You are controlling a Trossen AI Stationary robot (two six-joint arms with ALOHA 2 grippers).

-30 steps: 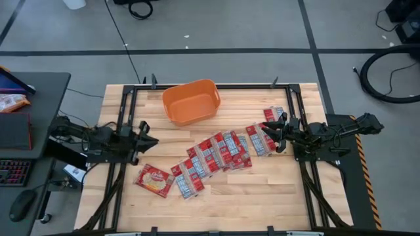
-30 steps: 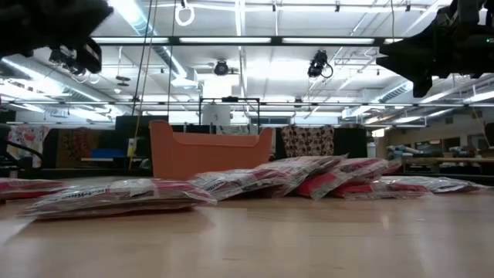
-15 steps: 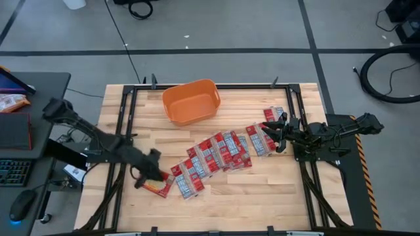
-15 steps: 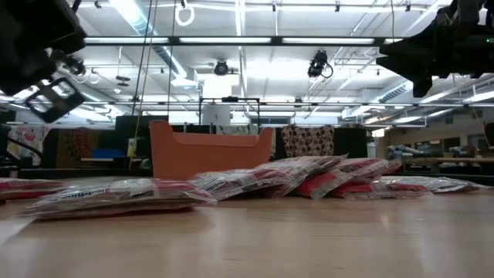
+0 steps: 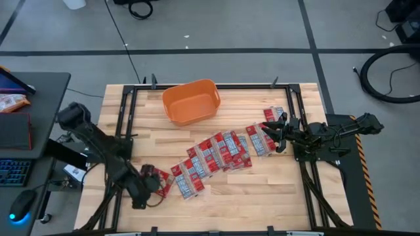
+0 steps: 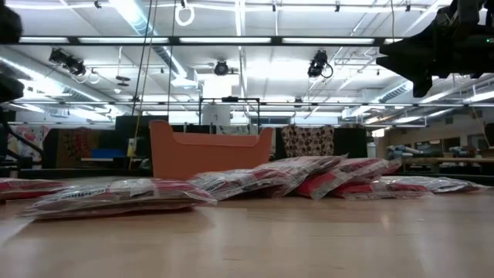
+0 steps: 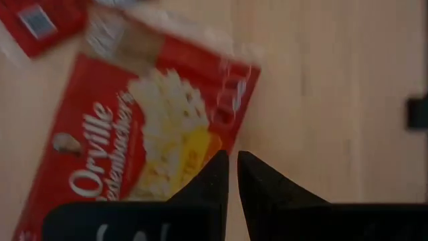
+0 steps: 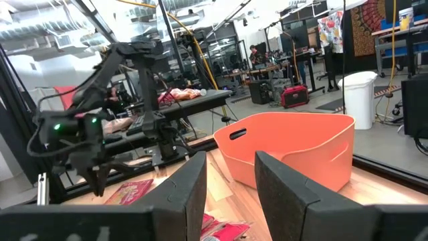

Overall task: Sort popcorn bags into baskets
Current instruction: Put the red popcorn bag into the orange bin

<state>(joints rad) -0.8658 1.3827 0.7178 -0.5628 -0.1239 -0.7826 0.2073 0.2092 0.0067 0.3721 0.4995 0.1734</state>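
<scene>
Wooden table (image 5: 289,190) boards hold a slanting row of popcorn bags (image 5: 220,152). Left gripper (image 5: 146,190) hangs right over the orange-red bag (image 7: 144,127) at the row's near end, fingers almost together. Orange tub (image 5: 191,101) sits far across. Right gripper (image 5: 279,134), fingers apart, waits by the other end.

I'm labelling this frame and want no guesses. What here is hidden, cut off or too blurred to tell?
- Orange tub: the low view shows only its wall, so it hides any contents there.
- Orange-red popcorn bag: the left wrist view cuts off its lower end, behind the left tool.
- Overlapping popcorn bags: exact count unclear in the high view.
- Right tool: waits over the table's right side.
</scene>
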